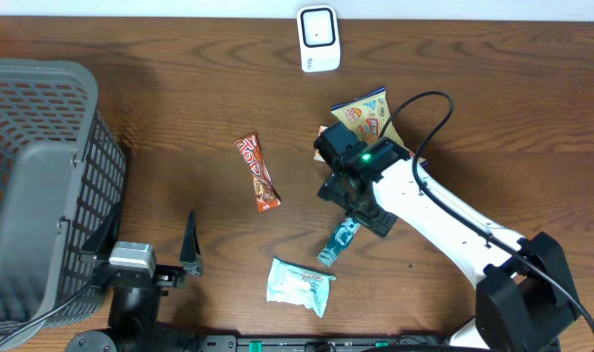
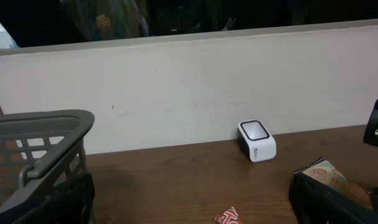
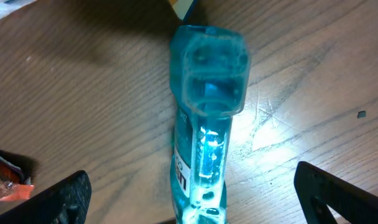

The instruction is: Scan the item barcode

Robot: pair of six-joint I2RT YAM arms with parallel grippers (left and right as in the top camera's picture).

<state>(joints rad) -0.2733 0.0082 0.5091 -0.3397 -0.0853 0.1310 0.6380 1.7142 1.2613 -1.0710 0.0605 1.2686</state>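
Observation:
A translucent teal bottle (image 3: 204, 124) with a white label lies flat on the wooden table, between the wide-apart fingers (image 3: 61, 199) of my right gripper (image 3: 195, 208). Neither finger touches it. From above, the bottle (image 1: 337, 243) lies just below and left of the right gripper (image 1: 360, 219). The white barcode scanner (image 1: 318, 38) stands at the table's far edge and also shows in the left wrist view as scanner (image 2: 257, 140). My left gripper (image 1: 148, 233) is open and empty near the front left, pointing toward the scanner.
A grey mesh basket (image 1: 38, 186) fills the left side. A red candy bar (image 1: 257, 173) lies mid-table, a yellow and blue snack bag (image 1: 367, 117) sits behind the right wrist, and a pale green packet (image 1: 300, 285) lies near the front edge.

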